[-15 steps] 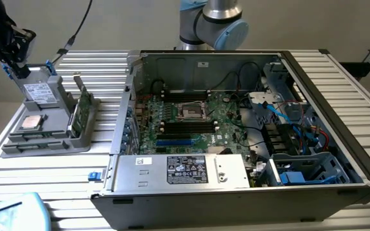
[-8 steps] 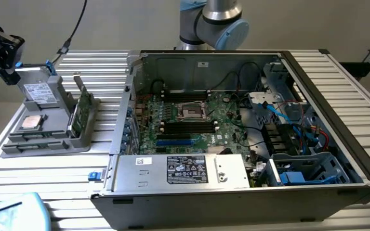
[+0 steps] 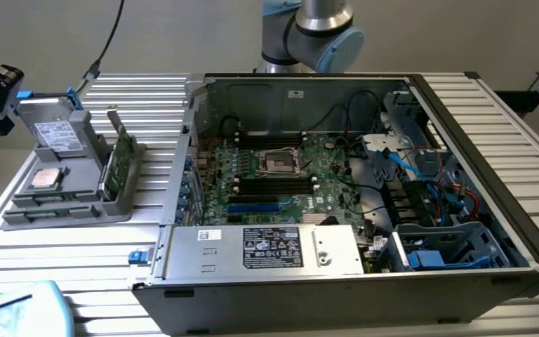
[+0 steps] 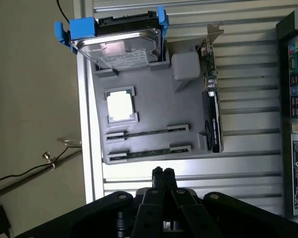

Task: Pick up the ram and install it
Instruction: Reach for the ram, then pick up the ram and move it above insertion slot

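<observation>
Holding: nothing; gripper (image 4: 162, 171) shut, two slim black fingers pressed flat together, matte black linkage fanned out behind.
Gripper place: seen against bare slats just off the tray (image 4: 154, 96) edge, on the side nearest the ram (image 4: 146, 132); not touching it.
Ram: long, thin green strip seen edge-on, lying level in a narrow groove of the tray, each end between small grey clips; chips too small to tell.
Second ram stick (image 4: 150, 152): same shape, in a parallel groove beside the first, closer to the fingertips.
Tray: smooth matte grey plastic with moulded pockets and ribs, near the edge of the table (image 4: 238, 166), beside the case (image 3: 344, 309).
Processor (image 4: 120, 105): flat square, pale silver, glaring, in a square pocket beyond the ram grooves.
Drive (image 4: 121, 49): boxy, dull metal lid with white label, bright blue plastic rails on both sides, propped at a slant at the tray's far end.
Card (image 4: 212, 116): dark board with black shroud, standing on edge along the tray side facing the case, metal bracket at one end.
Table: ribbed aluminium slats, pale and satin.
Case: black steel box, side panel off, open side up, to the exterior view's right of the tray.
Motherboard (image 3: 293, 179): green, flat on the case floor, square socket in the middle, long black slots on either side of it.
Power supply (image 3: 264, 249): bare sheet-metal block with black-and-white label, along the case's near wall.
</observation>
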Controlling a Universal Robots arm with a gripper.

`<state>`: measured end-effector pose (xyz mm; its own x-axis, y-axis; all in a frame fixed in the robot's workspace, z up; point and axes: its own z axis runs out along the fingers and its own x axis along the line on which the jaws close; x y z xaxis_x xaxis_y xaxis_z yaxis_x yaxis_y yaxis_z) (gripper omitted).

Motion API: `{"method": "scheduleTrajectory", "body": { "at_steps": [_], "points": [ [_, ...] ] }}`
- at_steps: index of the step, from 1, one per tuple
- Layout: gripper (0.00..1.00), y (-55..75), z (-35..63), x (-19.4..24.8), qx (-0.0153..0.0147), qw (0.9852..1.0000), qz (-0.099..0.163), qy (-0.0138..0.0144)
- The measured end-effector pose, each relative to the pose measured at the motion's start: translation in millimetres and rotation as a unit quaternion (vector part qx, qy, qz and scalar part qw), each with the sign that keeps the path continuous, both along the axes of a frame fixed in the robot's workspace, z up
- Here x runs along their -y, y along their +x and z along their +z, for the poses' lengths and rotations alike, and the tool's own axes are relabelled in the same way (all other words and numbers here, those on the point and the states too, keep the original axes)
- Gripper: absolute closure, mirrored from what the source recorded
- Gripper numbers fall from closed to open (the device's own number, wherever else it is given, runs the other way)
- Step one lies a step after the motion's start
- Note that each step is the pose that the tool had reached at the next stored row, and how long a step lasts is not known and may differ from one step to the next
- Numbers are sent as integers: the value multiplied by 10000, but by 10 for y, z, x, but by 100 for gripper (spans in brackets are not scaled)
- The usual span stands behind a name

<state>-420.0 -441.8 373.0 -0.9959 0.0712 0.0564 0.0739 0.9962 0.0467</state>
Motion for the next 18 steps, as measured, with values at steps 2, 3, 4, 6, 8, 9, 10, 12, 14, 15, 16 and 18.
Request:
{"method": "scheduleTrajectory", "body": {
  "at_steps": [2,3,4,6,8,9,10,12,14,15,16,18],
  "points": [
    [89,-1,-3,1,-29,10000,0,0],
    [89,-1,-3,2,-29,10000,-1,0],
    [89,-1,-3,2,-29,10000,-1,0],
    [89,0,-4,2,-29,10000,0,0],
    [89,0,-4,2,-29,10000,0,0],
    [89,0,-4,2,-28,10000,0,0],
    [89,0,-4,2,-28,10000,0,0],
    [89,0,-4,2,-29,10000,0,0],
    [89,0,-4,2,-29,10000,0,0],
    [89,0,-4,2,-31,10000,0,0],
    [89,0,-7,2,-31,10000,0,0],
    [89,0,-10,3,-36,10000,72,0]
  ]
}}
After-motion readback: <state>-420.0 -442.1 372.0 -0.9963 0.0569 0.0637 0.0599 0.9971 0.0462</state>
